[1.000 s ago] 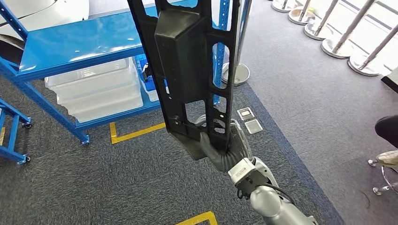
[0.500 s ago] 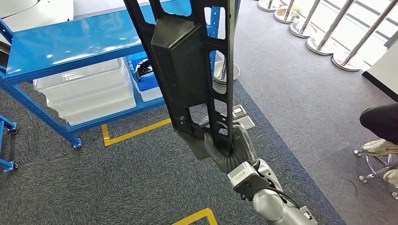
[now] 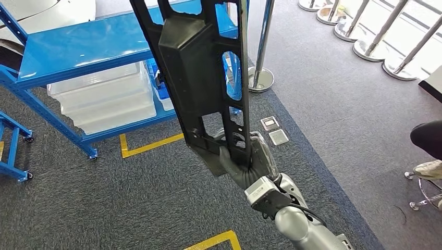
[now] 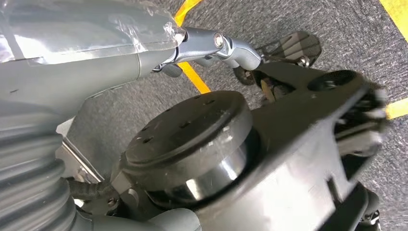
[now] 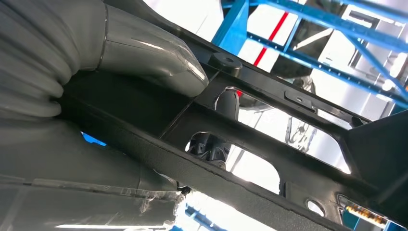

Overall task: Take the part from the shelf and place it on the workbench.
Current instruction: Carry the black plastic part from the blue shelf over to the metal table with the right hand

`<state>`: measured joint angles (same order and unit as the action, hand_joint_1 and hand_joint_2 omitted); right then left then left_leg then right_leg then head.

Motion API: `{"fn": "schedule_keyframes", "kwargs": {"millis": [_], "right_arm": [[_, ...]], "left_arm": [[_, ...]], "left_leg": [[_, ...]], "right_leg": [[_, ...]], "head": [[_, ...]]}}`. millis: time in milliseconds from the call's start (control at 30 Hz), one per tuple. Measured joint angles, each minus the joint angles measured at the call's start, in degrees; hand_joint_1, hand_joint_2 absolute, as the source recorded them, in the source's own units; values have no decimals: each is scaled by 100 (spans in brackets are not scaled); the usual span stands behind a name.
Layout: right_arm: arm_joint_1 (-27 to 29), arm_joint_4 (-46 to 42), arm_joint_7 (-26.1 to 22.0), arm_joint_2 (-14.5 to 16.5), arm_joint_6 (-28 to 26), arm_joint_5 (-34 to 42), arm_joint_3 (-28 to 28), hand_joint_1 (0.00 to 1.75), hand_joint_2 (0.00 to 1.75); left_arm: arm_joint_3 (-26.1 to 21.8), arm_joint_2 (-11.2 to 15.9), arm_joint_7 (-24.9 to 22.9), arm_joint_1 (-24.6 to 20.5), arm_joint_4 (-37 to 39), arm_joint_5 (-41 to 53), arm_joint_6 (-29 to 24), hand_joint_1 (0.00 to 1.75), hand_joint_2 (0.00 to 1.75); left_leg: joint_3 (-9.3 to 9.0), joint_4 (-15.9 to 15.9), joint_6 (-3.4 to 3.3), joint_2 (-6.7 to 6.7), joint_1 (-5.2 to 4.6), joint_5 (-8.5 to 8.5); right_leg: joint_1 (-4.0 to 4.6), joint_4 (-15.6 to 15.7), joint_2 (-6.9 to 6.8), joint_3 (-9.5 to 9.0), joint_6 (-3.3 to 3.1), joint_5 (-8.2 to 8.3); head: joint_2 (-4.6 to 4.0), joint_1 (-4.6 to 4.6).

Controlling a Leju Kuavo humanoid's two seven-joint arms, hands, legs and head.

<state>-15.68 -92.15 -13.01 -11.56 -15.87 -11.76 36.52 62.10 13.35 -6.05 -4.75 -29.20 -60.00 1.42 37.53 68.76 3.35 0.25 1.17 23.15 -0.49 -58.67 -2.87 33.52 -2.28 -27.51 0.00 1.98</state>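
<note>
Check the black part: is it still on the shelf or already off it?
Off the shelf. The right hand grips the black part at its lower end, holding it upright above the carpet, in front of the blue shelf.

A blue shelf (image 3: pixel 78 52) stands at the far left on grey carpet (image 3: pixel 130 203). Clear plastic bins (image 3: pixel 104 101) sit on its lower level. Yellow tape lines (image 3: pixel 151 147) mark the carpet just beside it.
</note>
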Motion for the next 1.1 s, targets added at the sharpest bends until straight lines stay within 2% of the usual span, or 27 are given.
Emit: {"fn": "schedule_keyframes", "kwargs": {"millis": [67,100,133,200,267,333,367,400,433,467,500,567,600,633,700,733,767,833,867,900,933,967,1000,1033,1100], "right_arm": [[-3,0,0,7,-1,-11,0,175,175],[-5,0,0,10,-3,-14,0,175,175],[-6,0,0,12,-6,-17,0,175,175],[-13,0,0,13,-11,-21,0,175,175],[-26,1,0,13,-19,-21,0,175,175],[-25,5,5,12,-34,-23,0,175,175],[-16,9,11,10,-46,-28,0,175,175],[-3,14,21,9,-62,-37,0,175,175],[9,19,35,7,-82,-46,0,175,175],[17,21,50,6,-102,-57,0,175,175],[21,22,68,5,-121,-65,0,175,175],[24,21,99,1,-152,-77,0,175,175],[28,20,112,-2,-163,-81,0,175,175],[34,19,124,-6,-171,-85,0,175,175],[42,17,138,-9,-177,-90,0,175,175],[41,16,142,-8,-177,-91,0,175,175],[39,13,144,-6,-181,-92,0,175,175],[39,7,151,-4,-191,-92,0,175,175],[44,4,157,-4,-196,-92,0,175,175],[49,4,167,-4,-197,-93,0,175,175],[55,4,177,-4,-197,-93,0,175,175],[58,4,187,-4,-197,-94,0,175,175],[60,4,194,-4,-196,-94,0,175,175],[61,4,197,-4,-194,-95,0,175,175],[62,2,199,-3,-186,-99,0,175,175]], "left_arm": [[0,0,11,-12,1,-10,0,0,175],[0,0,18,-18,2,-19,-1,0,175],[1,0,23,-20,2,-32,-1,0,175],[5,-1,32,-11,3,-56,-2,0,175],[24,-2,42,-12,4,-77,-2,0,175],[51,-2,50,-26,4,-96,-3,0,175],[68,-2,51,-30,4,-103,-3,0,175],[84,-2,52,-29,4,-106,-4,0,175],[102,-2,52,-25,4,-107,-5,0,175],[118,-2,52,-23,4,-107,-5,0,175],[128,-2,53,-23,4,-107,-7,0,175],[142,-2,56,-32,4,-107,-11,0,175],[145,-2,59,-39,4,-109,-14,0,175],[149,-2,62,-42,4,-112,-15,0,175],[166,2,65,-39,5,-118,-17,0,175],[179,5,66,-32,5,-120,-18,0,175],[199,8,67,-29,5,-121,-18,0,175],[242,11,68,-41,7,-124,-20,0,175],[259,11,68,-50,8,-127,-21,0,175],[269,11,68,-56,9,-133,-22,0,175],[273,11,68,-56,9,-142,-22,0,175],[275,11,68,-53,9,-153,-23,0,175],[276,11,68,-50,9,-164,-29,0,175],[278,12,69,-51,9,-174,-38,0,175],[278,13,74,-66,9,-187,-62,0,175]], "left_leg": [[-329,-730,-61,184,-40,-278],[-397,-920,-96,238,-62,-331],[-391,-975,-131,243,-85,-330],[-367,-1005,-206,138,-79,-371],[-366,-1054,-281,38,-49,-425],[-354,-1072,-325,-62,-39,-459],[-342,-1068,-336,-116,-43,-466],[-334,-1061,-340,-178,-48,-469],[-328,-1050,-341,-242,-52,-471],[-325,-1037,-339,-312,-53,-471],[-324,-1022,-332,-380,-51,-467],[-296,-985,-293,-507,-48,-459],[-269,-969,-259,-566,-44,-465],[-240,-964,-220,-621,-36,-475],[-206,-975,-135,-725,-12,-503],[-192,-944,-102,-690,-8,-483],[-146,-835,-70,-590,-12,-411],[104,-267,-26,-285,-20,-87],[277,106,-9,-184,-16,95],[419,419,2,-130,-8,217],[474,559,5,-101,-3,237],[424,491,3,-75,-1,158],[266,212,-9,-31,-5,-2],[48,-189,-32,84,-17,-174],[-262,-823,-95,284,-68,-382]], "right_leg": [[24,-19,-82,-7,27,-19],[36,-25,-122,-7,48,-25],[45,-27,-164,-6,72,-27],[37,-33,-216,-8,131,-35],[12,-240,-46,77,190,-189],[-13,-866,188,360,222,-547],[-20,-1240,231,532,230,-712],[-21,-1507,246,657,236,-790],[-23,-1581,254,690,237,-755],[-25,-1430,267,616,232,-613],[-31,-1090,312,451,223,-403],[-52,-366,562,115,197,-120],[-55,-163,661,31,187,-71],[-48,-87,715,8,175,-83],[-33,-57,609,10,134,-63],[-38,-32,543,-2,104,-49],[-49,-3,472,-15,75,-32],[-50,28,317,-33,25,-20],[-40,29,237,-33,8,-24],[-29,26,155,-32,-5,-29],[-23,22,79,-31,-7,-35],[-19,17,6,-32,-5,-42],[-17,11,-62,-37,0,-51],[-13,7,-126,-46,11,-63],[16,-9,-244,-63,52,-89]], "head": [[0,43],[0,48],[0,43],[0,17],[0,-12],[0,-79],[0,-114],[0,-142],[0,-160],[0,-174],[0,-189],[0,-217],[0,-223],[0,-224],[0,-220],[0,-220],[0,-197],[0,-118],[0,-68],[0,-39],[0,-16],[0,5],[0,27],[0,52],[0,91]]}}
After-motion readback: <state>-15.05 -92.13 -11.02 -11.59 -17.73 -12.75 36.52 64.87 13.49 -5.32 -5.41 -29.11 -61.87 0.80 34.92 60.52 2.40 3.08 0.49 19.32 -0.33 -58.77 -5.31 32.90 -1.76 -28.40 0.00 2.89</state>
